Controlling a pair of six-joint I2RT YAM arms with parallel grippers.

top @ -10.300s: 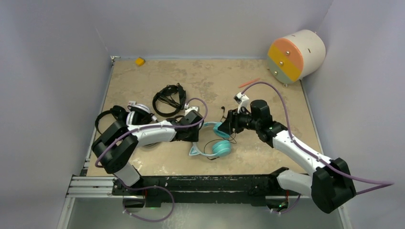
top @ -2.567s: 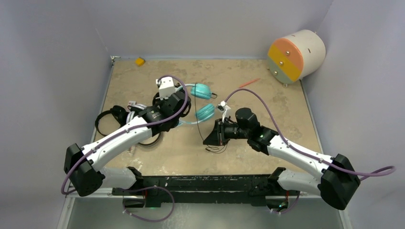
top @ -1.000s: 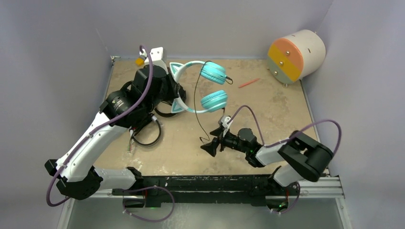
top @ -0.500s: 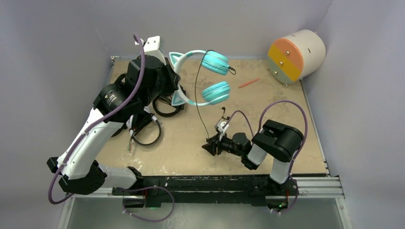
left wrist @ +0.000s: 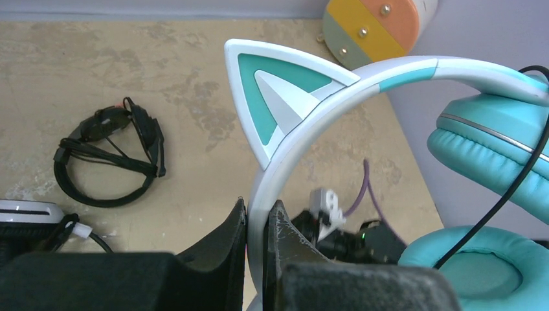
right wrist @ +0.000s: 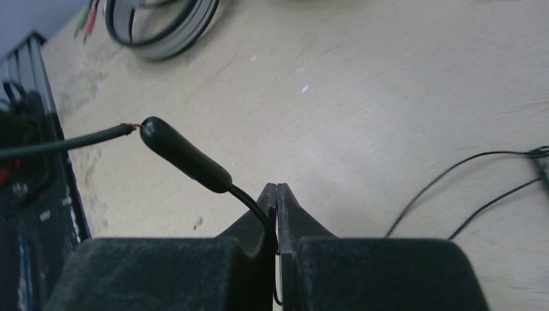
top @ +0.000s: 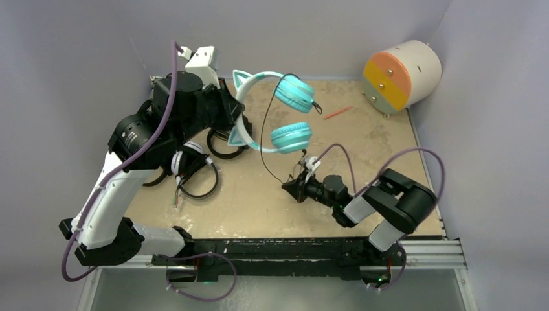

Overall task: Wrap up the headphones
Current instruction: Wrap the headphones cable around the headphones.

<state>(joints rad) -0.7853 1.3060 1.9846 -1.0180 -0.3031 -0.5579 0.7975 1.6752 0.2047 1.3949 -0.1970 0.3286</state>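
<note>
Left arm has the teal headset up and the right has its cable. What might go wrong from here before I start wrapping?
1. The right jaws pinch only the thin cable at their very tips, just behind its black moulded piece; a pull may slip it free.
2. The left jaws clamp the teal headphones by the narrow headband alone, raised above the table, so the set might swing or twist in the grip.

Teal cat-ear headset (top: pixel 291 137) up in the air, band tilted, cups side by side | black cable (top: pixel 261 146) curving down from its upper cup to the right gripper | black headset (left wrist: pixel 107 162) flat, lower-left of teal | white-and-black headset (top: pixel 188 170) flat, further lower-left
</note>
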